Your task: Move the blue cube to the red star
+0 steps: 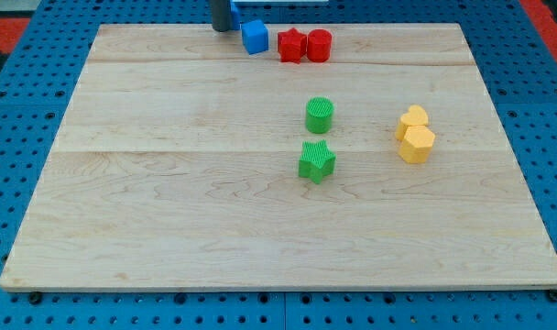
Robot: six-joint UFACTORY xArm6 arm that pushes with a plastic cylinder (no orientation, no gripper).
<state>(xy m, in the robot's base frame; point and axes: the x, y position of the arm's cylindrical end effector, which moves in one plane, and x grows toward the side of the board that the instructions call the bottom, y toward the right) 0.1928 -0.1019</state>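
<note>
Pushing is nearly done: near the frame's top edge, my tip (223, 29), a bare rod with no claw to open or close, stands just left of the blue plastic cube (254, 37). Next, nudge rightward to close the small gap to the red plastic star (290, 45).

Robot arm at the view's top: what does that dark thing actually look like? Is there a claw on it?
No claw shows. All that is visible is a straight dark rod, grey-black and round, ending in my tip on the wooden board, just to the view's left of the blue cube. No cables or markings can be made out.
</note>
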